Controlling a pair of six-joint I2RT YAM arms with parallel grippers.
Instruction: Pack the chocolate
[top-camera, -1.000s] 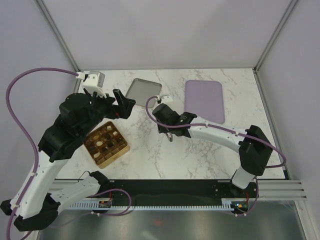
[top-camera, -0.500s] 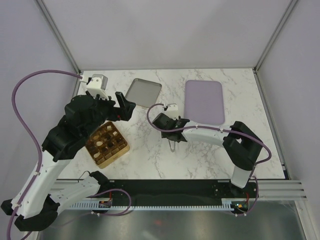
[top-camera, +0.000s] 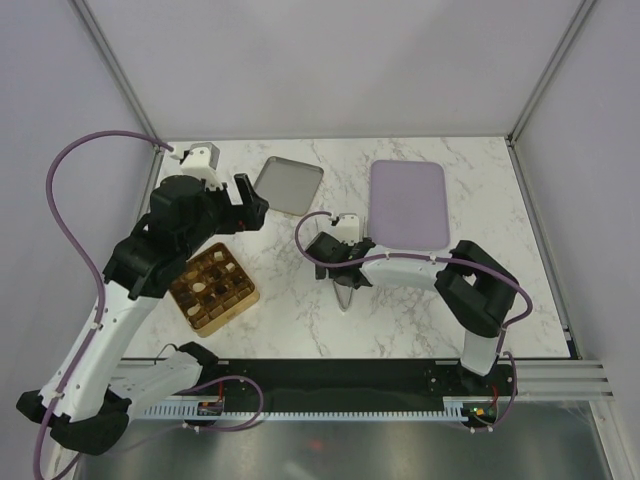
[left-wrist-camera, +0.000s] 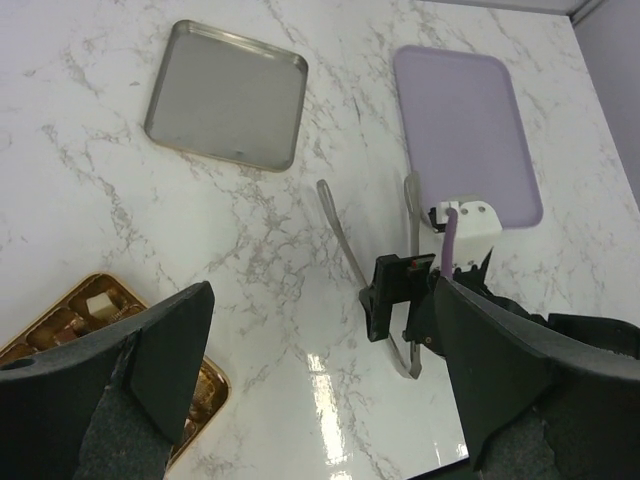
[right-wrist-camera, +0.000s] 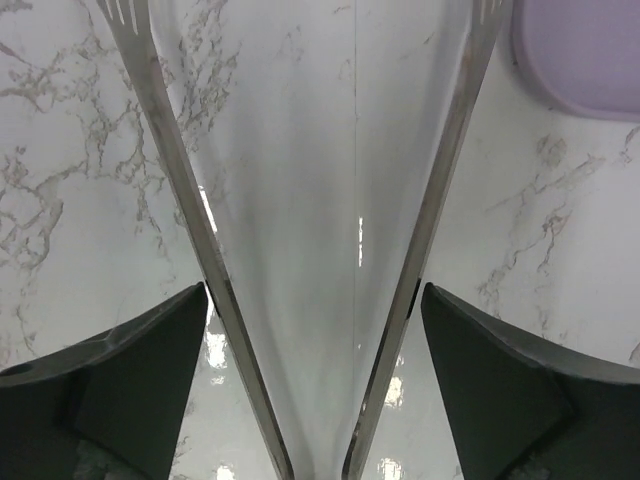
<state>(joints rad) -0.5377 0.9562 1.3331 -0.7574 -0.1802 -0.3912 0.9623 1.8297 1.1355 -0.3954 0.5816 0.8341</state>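
The chocolate (top-camera: 215, 283) sits as small dark and cream pieces in the gold box (top-camera: 190, 300) at the left; one cream piece (left-wrist-camera: 99, 301) shows in the left wrist view. My right gripper (top-camera: 345, 268) hovers low over mid-table, open, straddling metal tongs (top-camera: 346, 294). In the right wrist view the tongs' two arms (right-wrist-camera: 160, 150) are spread and run just inside my fingers (right-wrist-camera: 130, 380), gripper (right-wrist-camera: 315, 300). No chocolate is in the tongs. My left gripper (top-camera: 250, 205) is raised above the box's far side, open and empty, gripper (left-wrist-camera: 320, 340).
A bare steel tray (top-camera: 287, 183) lies at the back centre. A bare lilac tray (top-camera: 408, 202) lies at the back right, its corner in the right wrist view (right-wrist-camera: 590, 50). Purple cables loop around both arms.
My right gripper has opened and the tongs' arms have sprung apart. That arm came down toward the table with the tongs. The left arm came down a little.
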